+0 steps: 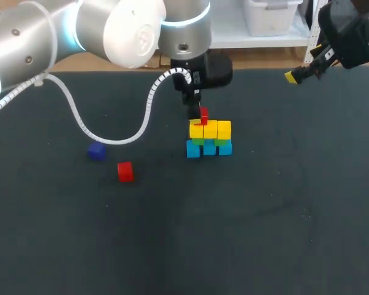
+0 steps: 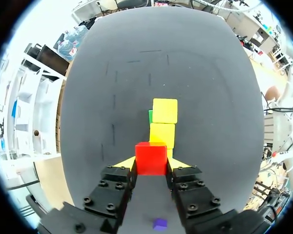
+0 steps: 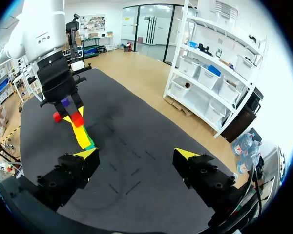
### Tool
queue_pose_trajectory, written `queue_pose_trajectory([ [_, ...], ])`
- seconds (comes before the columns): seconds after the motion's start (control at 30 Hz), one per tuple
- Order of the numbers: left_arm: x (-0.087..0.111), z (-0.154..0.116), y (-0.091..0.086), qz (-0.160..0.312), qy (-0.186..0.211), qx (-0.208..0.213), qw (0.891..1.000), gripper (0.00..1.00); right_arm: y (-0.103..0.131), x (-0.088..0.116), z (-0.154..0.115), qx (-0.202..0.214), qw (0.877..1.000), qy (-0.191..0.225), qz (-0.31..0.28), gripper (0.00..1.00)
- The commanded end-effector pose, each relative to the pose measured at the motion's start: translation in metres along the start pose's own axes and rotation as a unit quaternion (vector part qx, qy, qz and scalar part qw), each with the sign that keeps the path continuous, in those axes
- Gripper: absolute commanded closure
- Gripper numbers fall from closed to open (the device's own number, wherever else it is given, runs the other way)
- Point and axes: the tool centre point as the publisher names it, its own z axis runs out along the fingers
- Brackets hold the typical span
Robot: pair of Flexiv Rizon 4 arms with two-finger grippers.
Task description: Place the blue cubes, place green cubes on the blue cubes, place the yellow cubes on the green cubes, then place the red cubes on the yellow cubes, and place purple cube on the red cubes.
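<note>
At the table's middle stands a wall of three blue cubes [image 1: 209,148] with green cubes [image 1: 200,141] on them and three yellow cubes [image 1: 210,129] on top. My left gripper [image 1: 201,118] is shut on a red cube [image 1: 203,114], which sits just above the leftmost yellow cube. In the left wrist view the red cube [image 2: 151,158] fills the gap between the yellow tips, with the yellow cubes [image 2: 164,110] in a row ahead. A second red cube [image 1: 125,171] and the purple cube [image 1: 96,151] lie loose to the left. My right gripper [image 1: 295,75] hangs open at the far right.
The dark mat [image 1: 246,233] covers the table. My left arm's white cable [image 1: 111,136] loops down near the purple cube. In the right wrist view, my left gripper with its red cube [image 3: 77,118] stands far ahead of the open right gripper [image 3: 136,156].
</note>
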Motion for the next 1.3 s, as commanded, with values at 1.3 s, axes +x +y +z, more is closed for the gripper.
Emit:
queue_pose_trajectory([
  [1.3, -0.003, -0.01, -0.014, 0.011, -0.005, -0.013, 1.0, 1.0, 0.001, 0.0, 0.0, 0.001, 1.0, 0.0, 0.0, 0.0],
])
